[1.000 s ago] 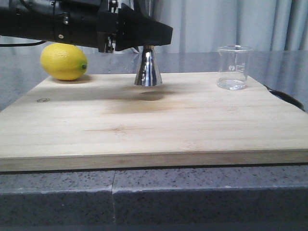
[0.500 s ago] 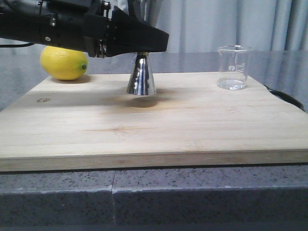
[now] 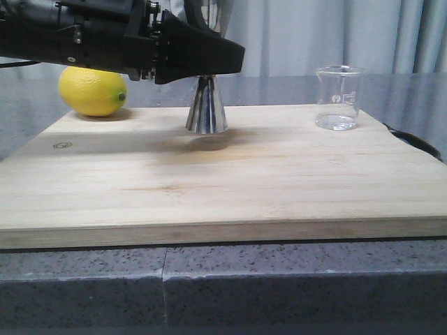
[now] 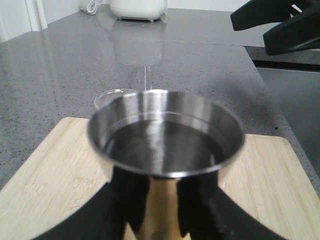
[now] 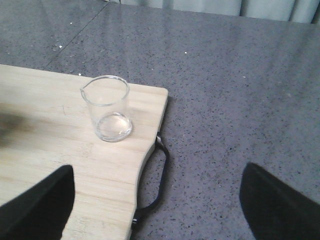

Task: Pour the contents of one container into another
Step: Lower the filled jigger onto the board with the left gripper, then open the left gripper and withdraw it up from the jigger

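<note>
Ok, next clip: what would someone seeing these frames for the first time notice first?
Most striking is the left gripper, shut on the shiny jigger and holding it just above the wooden board near its back edge, a shadow beneath. A bright yellow lemon lies at the board's back left corner. The empty-looking clear beaker stands upright at the back right, with the open right gripper apart from it.

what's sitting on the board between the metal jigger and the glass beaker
Nothing: in the front view only bare cutting board lies between the jigger, held by the left gripper, and the beaker.
</note>
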`<state>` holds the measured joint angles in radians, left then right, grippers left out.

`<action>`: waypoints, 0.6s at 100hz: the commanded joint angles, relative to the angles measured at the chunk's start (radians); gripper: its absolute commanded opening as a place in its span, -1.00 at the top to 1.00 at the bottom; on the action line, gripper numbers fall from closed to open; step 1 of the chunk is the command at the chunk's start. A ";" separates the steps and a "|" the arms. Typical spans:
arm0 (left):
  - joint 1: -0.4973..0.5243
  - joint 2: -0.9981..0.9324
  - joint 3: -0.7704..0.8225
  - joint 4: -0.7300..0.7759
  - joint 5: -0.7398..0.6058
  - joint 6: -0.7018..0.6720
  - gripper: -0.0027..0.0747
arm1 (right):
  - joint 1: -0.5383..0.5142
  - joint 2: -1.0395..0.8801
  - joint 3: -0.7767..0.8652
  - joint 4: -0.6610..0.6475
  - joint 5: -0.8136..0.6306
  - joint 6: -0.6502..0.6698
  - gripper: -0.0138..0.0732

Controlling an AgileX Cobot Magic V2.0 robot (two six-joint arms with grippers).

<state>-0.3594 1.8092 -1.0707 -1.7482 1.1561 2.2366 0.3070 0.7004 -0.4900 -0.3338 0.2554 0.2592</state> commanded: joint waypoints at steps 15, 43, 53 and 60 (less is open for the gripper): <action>-0.003 -0.011 -0.022 -0.094 0.102 0.024 0.36 | 0.001 -0.006 -0.026 -0.016 -0.065 -0.003 -0.67; -0.001 -0.008 -0.022 -0.083 0.102 0.028 0.36 | 0.001 -0.006 -0.026 -0.016 -0.065 -0.003 -0.67; -0.001 -0.008 -0.022 -0.082 0.101 0.028 0.36 | 0.001 -0.006 -0.026 -0.016 -0.065 -0.003 -0.67; -0.001 -0.008 -0.022 -0.081 0.101 0.028 0.36 | 0.001 -0.006 -0.026 -0.016 -0.065 -0.003 -0.67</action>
<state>-0.3594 1.8469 -1.0700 -1.7565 1.1520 2.2601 0.3070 0.7004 -0.4900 -0.3338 0.2554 0.2592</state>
